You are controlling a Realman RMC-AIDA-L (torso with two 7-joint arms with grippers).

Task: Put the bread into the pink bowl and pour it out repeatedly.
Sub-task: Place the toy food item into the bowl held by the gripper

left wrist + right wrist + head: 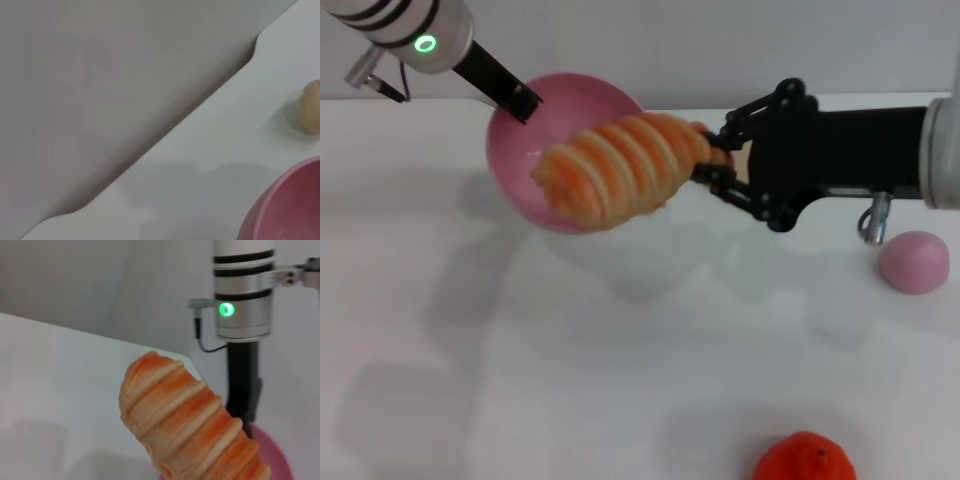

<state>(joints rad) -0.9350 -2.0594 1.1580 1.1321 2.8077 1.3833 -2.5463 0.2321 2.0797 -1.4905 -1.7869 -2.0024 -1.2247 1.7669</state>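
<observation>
The pink bowl (512, 165) hangs tilted a little above the white table at the back left, its shadow on the surface below. My left gripper (521, 101) is shut on its far rim. The bread (620, 170), a ridged roll with orange and cream stripes, is held level across the bowl's mouth, its free end over the inside. My right gripper (713, 163) is shut on the bread's right end. The right wrist view shows the bread (190, 425) close up, with the bowl's rim (275, 452) behind it. A part of the bowl (290, 205) fills a corner of the left wrist view.
A small pink dome-shaped lump (914, 262) lies on the table at the right, under my right arm. An orange fruit (805, 458) sits at the front edge. A small beige lump (312, 106) lies near the table's back edge.
</observation>
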